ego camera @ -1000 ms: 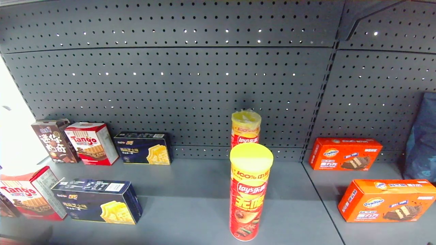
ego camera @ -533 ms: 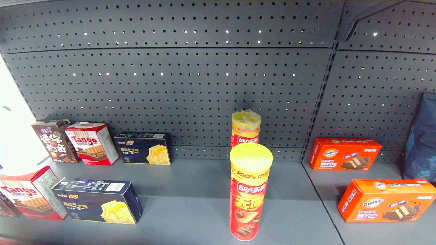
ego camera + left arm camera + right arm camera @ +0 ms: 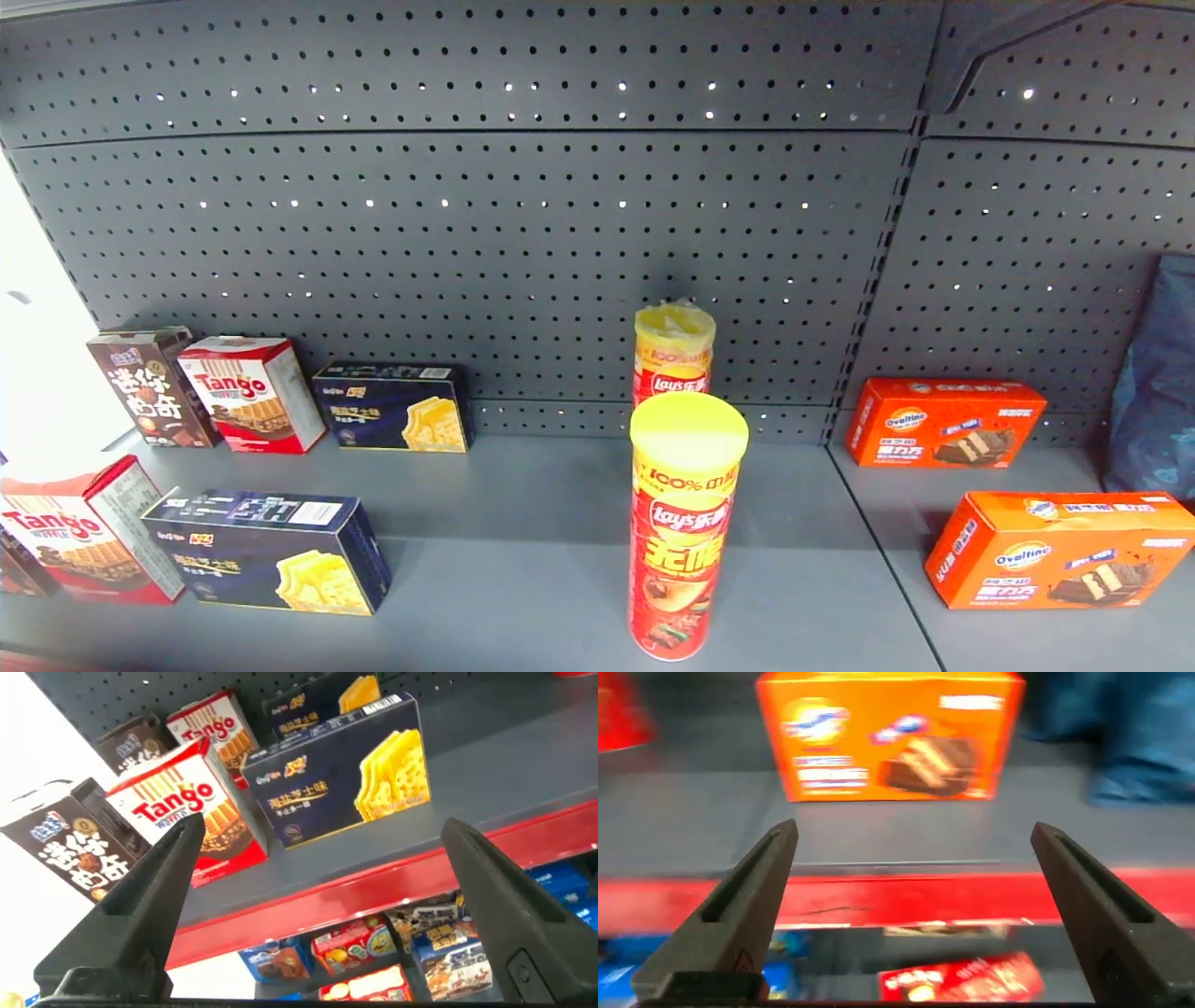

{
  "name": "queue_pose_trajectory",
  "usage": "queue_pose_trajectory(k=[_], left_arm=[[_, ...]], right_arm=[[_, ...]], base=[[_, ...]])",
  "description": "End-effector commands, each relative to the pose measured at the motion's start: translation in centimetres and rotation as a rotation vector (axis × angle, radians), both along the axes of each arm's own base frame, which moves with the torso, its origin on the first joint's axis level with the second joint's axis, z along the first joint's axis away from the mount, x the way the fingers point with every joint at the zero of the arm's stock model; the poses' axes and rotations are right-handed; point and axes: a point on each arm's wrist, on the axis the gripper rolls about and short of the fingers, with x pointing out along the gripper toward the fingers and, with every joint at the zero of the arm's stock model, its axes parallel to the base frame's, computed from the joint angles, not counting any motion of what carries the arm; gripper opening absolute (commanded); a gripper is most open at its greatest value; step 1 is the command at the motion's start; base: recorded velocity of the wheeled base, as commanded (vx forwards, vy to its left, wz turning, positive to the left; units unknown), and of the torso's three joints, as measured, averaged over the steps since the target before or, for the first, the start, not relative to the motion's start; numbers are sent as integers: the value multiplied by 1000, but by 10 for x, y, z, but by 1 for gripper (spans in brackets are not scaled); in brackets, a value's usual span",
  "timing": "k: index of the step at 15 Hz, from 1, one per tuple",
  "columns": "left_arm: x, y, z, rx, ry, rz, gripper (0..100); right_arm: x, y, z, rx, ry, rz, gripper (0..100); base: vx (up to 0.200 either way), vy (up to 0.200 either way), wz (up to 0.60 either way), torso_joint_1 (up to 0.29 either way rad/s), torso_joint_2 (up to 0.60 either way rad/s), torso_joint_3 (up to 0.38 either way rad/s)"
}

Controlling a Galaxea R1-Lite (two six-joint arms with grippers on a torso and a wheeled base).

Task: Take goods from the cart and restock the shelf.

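Hovering just outside the shelf's (image 3: 523, 504) front edge, the left claw (image 3: 322, 826) and right claw (image 3: 913, 829) both gape wide, holding nothing. Stocked boxes (image 3: 271, 551) and two chip cans (image 3: 686, 532) stand inside. Likely next: turn to the cart, keeping clear of that edge.

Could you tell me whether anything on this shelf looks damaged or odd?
The rear chip can, standing behind the front chip can, has a crinkled, uneven top, while the front one's yellow lid is smooth. Nothing else stands out.
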Motion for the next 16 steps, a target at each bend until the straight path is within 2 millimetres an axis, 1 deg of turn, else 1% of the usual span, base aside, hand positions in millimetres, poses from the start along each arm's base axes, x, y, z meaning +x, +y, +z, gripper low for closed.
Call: queue_pose_trajectory(k=[1, 3, 4, 5, 7, 8, 9, 10, 11, 13, 14, 15, 16], left_arm=[[1, 0, -11, 4, 13, -10, 100], [0, 0, -15, -6, 8, -18, 100], [4, -1, -29, -15, 49, -39, 100], [4, 0, -34, -19, 51, -65, 100], [6, 0, -33, -37, 73, -160, 100], [8, 0, -34, -73, 96, -434, 100], [7, 3, -35, -140, 90, -473, 100], [7, 4, -35, -178, 98, -400, 100], [8, 5, -35, -173, 93, -359, 100], [7, 5, -36, -218, 111, -346, 100], [6, -1, -35, -218, 121, -195, 100], [5, -8, -34, -218, 136, -92, 100], [5, -12, -34, -231, 147, -131, 100]], right_arm=[[-6, -1, -1, -2, -72, 87, 100], [-6, -2, -1, -2, -72, 92, 100], [-6, -2, -1, -2, -72, 92, 100], [-6, -2, -1, -2, -72, 92, 100], [-6, -2, -1, -2, -72, 92, 100], [-6, -2, -1, -2, -72, 92, 100], [-6, -2, -1, -2, -72, 92, 100], [-6, -2, -1, -2, -72, 92, 100], [-6, -2, -1, -2, -72, 92, 100], [-6, -2, -1, -2, -72, 92, 100], [-6, -2, -1, -2, -72, 92, 100], [-6, -2, -1, -2, -72, 92, 100], [-6, -2, -1, -2, -72, 92, 100]], base=[[0, 0, 0, 0, 0, 0], [0, 0, 0, 0, 0, 0], [0, 0, 0, 0, 0, 0], [0, 0, 0, 0, 0, 0], [0, 0, 0, 0, 0, 0], [0, 0, 0, 0, 0, 0], [0, 0, 0, 0, 0, 0], [0, 0, 0, 0, 0, 0], [0, 0, 0, 0, 0, 0], [0, 0, 0, 0, 0, 0], [0, 0, 0, 0, 0, 0], [0, 0, 0, 0, 0, 0], [0, 0, 0, 0, 0, 0]])
